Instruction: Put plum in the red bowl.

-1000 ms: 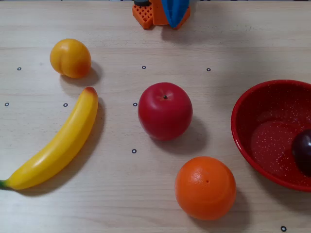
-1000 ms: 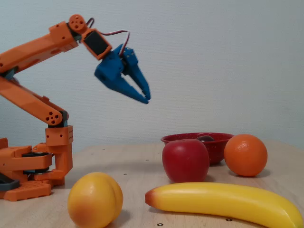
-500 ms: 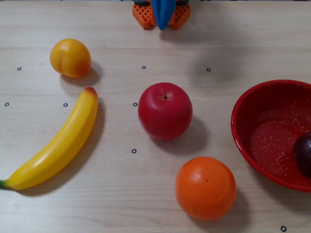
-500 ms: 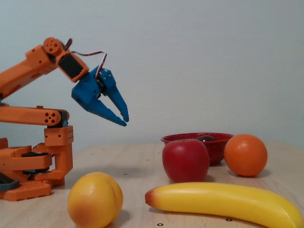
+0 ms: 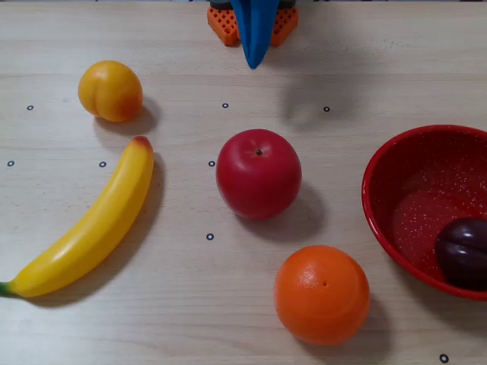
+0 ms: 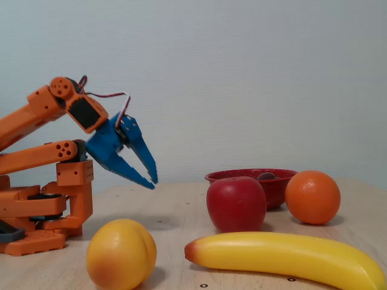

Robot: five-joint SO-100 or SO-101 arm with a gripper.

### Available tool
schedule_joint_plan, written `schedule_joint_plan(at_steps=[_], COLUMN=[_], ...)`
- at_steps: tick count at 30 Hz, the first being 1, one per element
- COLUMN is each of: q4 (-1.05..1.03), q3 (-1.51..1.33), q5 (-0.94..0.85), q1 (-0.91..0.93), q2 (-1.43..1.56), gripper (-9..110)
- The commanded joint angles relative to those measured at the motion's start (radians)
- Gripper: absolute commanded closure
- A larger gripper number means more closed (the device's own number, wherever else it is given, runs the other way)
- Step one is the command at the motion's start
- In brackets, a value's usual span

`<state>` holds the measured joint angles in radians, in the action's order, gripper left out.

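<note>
The dark purple plum [image 5: 463,252] lies inside the red speckled bowl [image 5: 403,182] at the right edge of the overhead view. In the fixed view only the plum's top [image 6: 266,176] shows above the bowl's rim [image 6: 225,177]. My blue gripper [image 5: 254,62] is at the top middle of the overhead view, near the orange arm base, far from the bowl. In the fixed view the gripper [image 6: 152,181] hangs just above the table, its jaws together and empty.
A red apple [image 5: 259,173] sits mid-table. An orange [image 5: 322,294] is in front of it, beside the bowl. A yellow banana [image 5: 91,224] and a yellow-orange peach [image 5: 110,90] lie at the left. The arm base [image 6: 36,205] stands at the back.
</note>
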<state>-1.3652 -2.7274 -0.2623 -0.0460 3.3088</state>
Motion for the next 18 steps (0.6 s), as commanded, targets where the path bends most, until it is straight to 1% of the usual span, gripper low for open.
schedule_joint_plan(at_steps=[1, 4, 9, 14, 16, 18], q4=[0.124, 0.265, 0.394, 0.583, 0.617, 0.598], q3=[-0.014, -0.135, -0.301, -0.433, -0.459, -0.459], q5=[0.037, 0.051, 0.114, 0.183, 0.209, 0.249], q1=[0.017, 0.017, 0.021, 0.021, 0.021, 0.018], q2=[0.021, 0.021, 0.021, 0.021, 0.021, 0.021], gripper=[102, 102, 102, 102, 102, 102])
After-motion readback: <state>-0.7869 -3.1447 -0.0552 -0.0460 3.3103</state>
